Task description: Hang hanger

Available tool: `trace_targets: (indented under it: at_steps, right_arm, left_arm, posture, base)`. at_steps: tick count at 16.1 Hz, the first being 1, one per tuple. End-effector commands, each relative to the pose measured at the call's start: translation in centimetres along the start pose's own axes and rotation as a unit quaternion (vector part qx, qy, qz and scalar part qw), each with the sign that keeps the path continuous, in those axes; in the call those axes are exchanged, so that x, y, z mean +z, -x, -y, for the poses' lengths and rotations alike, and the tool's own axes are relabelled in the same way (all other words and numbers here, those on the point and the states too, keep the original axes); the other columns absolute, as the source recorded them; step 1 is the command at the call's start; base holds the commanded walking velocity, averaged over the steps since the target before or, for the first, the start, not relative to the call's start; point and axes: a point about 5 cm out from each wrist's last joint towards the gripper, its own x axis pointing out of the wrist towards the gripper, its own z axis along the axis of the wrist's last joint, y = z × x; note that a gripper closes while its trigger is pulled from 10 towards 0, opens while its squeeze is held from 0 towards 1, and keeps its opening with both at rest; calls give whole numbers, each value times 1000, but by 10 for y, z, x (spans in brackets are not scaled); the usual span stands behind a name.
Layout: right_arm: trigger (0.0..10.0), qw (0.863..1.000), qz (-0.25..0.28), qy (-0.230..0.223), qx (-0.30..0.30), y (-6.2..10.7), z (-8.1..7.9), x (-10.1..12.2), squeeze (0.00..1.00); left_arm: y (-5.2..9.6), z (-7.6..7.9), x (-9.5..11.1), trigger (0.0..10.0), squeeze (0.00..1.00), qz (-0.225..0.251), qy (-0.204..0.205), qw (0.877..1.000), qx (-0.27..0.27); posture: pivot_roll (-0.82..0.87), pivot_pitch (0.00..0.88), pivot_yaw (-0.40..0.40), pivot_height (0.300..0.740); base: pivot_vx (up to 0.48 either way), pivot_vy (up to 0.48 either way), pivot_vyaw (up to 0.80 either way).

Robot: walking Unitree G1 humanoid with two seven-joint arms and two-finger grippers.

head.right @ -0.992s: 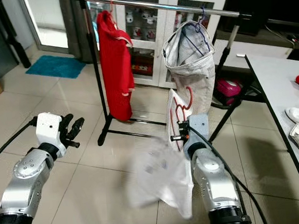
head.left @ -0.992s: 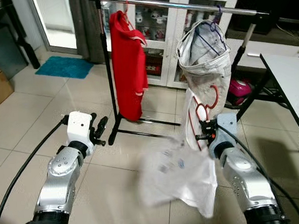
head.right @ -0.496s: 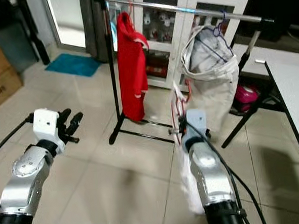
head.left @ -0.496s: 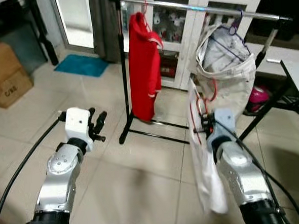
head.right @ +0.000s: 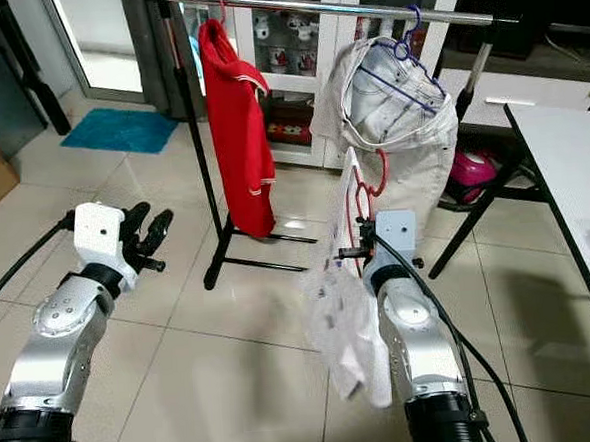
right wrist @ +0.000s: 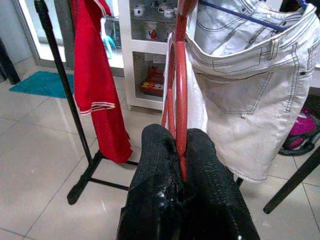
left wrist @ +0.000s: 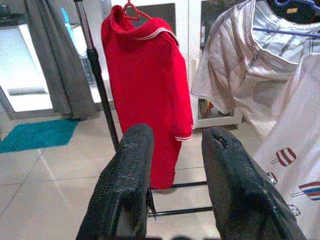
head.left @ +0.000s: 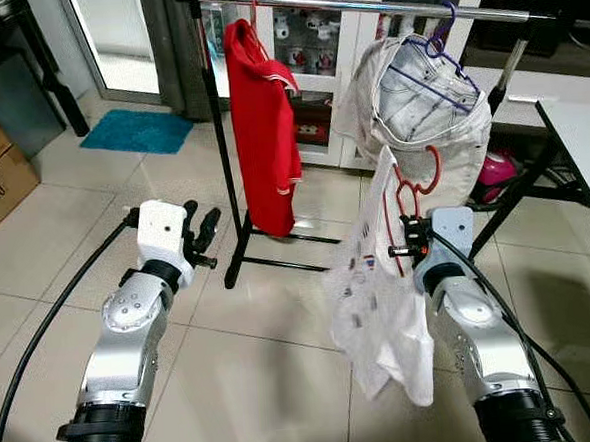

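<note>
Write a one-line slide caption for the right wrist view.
Right claw clamps a red hanger before the rail's pale skirt.

Bright, even indoor light; sharp frames, soft glare on tiles (head.left: pixel 279 292).

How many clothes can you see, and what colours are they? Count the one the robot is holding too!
Red shirt on the rail: 1
Pale denim skirt on the rail: 1
White printed shirt on the red hanger held by the right gripper: 1
Total: 3 clothes
</note>
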Motion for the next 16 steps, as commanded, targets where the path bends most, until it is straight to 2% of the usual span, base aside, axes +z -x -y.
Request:
trace_targets:
  at_steps: [1,3,5,10,16]
  right_arm:
    - [10000,1000,27,9,-12,-2,4,10,0]
    - [10000,998,49,-17,-31,-3,9,14,0]
    - [10000,997,57,-8,-48,-5,10,17,0]
    - [10000,998,43,-40,30,-6,-7,16,0]
    - [10000,997,51,-24,62,-4,-13,18,0]
  left_arm:
    - [-2,5,-2,10000,0,-4,2,1000,-11]
    - [-3,7,-2,10000,0,-4,1,1000,-14]
    - [-3,7,-1,10000,0,-2,0,1000,-15]
    - [-5,4,2,10000,0,1,3,1000,-15]
    - [-5,2,2,10000,0,0,5,1000,-17]
  posture:
    - [-76,0,-9,740]
    - [-75,0,-8,740]
    - [-77,0,-8,740]
    - [-70,0,-10,740]
    - [-69,0,-8,740]
  base:
    - [304,0,0]
    - [306,0,0]
    - [306,0,0]
    - [321,0,0]
    - [384,0,0]
